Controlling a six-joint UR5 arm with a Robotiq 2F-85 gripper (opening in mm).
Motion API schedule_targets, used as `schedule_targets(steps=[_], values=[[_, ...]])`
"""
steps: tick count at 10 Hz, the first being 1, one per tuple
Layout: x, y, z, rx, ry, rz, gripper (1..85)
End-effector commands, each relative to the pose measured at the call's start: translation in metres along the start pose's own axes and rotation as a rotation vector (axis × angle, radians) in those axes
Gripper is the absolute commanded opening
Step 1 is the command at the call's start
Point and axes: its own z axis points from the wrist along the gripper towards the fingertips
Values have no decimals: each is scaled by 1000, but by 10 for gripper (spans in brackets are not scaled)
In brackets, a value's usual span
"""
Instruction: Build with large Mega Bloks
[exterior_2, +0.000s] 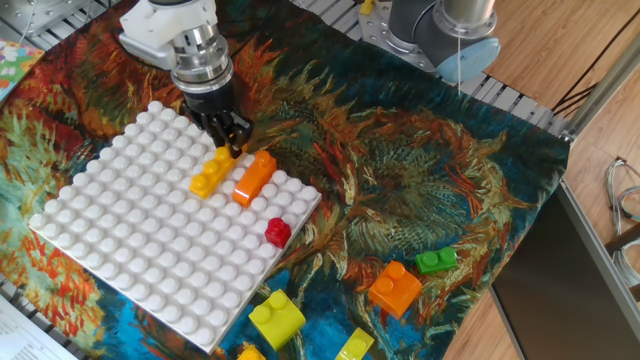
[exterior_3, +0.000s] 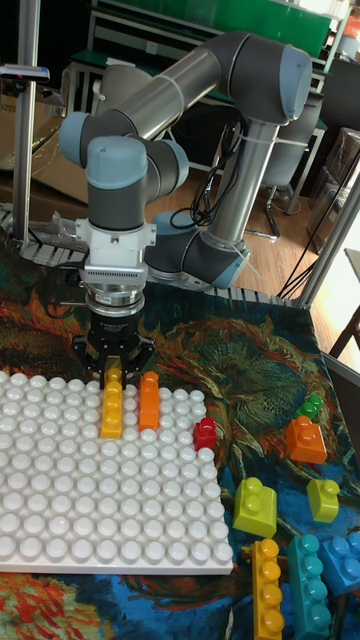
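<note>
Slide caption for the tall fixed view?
Gripper astride yellow bar's far end on white baseplate, orange bar alongside.

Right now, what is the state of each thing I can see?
Gripper: closed on the far end of the yellow bar.
Yellow bar: on the white baseplate, gripped.
Orange bar: on the baseplate beside it, free.
Red cube: at the baseplate's edge, free.
Green brick and orange brick: loose on the cloth.

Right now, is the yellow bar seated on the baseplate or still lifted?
Seated, it appears: the yellow bar lies flat among the baseplate studs beside the orange bar. The gripper straddles its far end.
</note>
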Motion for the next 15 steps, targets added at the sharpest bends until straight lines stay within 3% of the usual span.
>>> schedule_targets(steps=[1, 3, 4, 6, 8, 11, 15], values=[[-1, 1, 1, -10, -3, 2, 13], [1, -1, 2, 1, 2, 3, 13], [3, -8, 1, 29, 13, -12, 130], [-3, -2, 1, 7, -10, -57, 490], [-8, 0, 0, -3, -27, -87, 577], [-9, 1, -3, -4, -32, -96, 580], [-16, 18, -12, -27, -31, -82, 557]])
